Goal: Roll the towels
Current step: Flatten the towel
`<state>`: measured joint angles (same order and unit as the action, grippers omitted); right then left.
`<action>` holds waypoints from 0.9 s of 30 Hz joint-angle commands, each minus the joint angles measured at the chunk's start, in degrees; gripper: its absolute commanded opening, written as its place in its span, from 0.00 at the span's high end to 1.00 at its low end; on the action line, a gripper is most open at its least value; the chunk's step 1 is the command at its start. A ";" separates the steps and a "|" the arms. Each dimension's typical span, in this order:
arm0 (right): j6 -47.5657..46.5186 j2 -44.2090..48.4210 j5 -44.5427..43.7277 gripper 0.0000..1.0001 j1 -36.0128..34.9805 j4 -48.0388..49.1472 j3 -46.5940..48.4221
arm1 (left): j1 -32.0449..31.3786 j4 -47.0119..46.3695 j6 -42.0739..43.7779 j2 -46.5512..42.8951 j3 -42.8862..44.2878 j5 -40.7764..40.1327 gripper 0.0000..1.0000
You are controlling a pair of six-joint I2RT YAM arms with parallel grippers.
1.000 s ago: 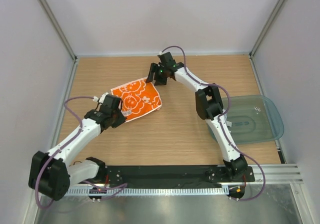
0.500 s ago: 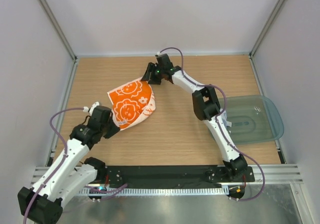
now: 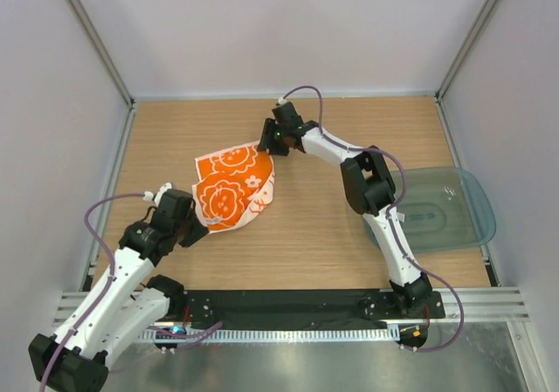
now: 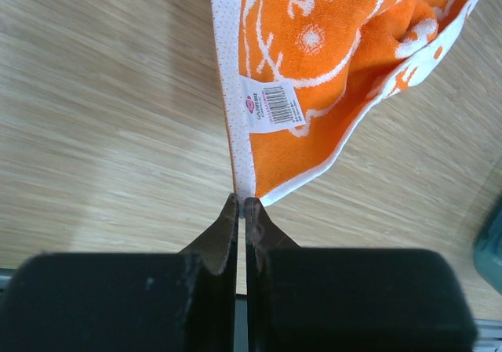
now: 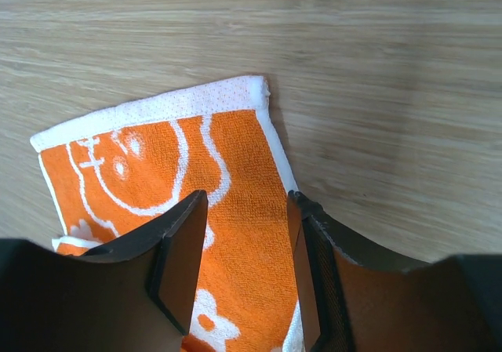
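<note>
Two grippers at opposite corners of one orange-patterned towel (image 3: 231, 187).

One corner, near the sewn-in white label (image 4: 271, 105), sits at the tips of the left gripper (image 4: 241, 207), whose jaws are pressed together on it. This side of the cloth is lifted and curled, showing its white border. Across the towel, the right gripper (image 5: 245, 203) stands with its jaws apart, one finger on either side of the towel's long white edge just short of the far corner; whether the pads touch the cloth cannot be told. The towel's far half lies flat on the wooden table (image 3: 332, 235), left of centre. A translucent teal tray (image 3: 463, 209) rests well apart at the table's right edge.
</note>
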<state>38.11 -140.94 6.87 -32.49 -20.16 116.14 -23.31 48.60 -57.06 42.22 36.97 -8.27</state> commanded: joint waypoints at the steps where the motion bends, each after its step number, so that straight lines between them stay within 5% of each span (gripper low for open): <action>1: -2.25 2.25 -5.99 0.47 0.41 -6.04 -3.80 | -0.42 1.67 -0.95 -1.17 0.73 0.45 1.00; 9: 1.62 8.05 1.91 0.44 3.57 10.82 -14.53 | -0.86 2.73 -1.57 -1.96 1.08 0.45 1.00; 20: -4.09 1.12 -12.32 0.44 1.99 -4.16 4.26 | -1.47 2.29 -1.39 -0.82 0.82 -0.34 1.00; 27: -4.36 3.40 -12.67 0.44 1.20 1.36 -3.55 | -2.00 1.76 -1.30 -0.47 0.47 -0.52 1.00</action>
<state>35.64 -139.70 -2.81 -30.50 -18.39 114.15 -24.91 50.63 -58.15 41.52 36.97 -8.34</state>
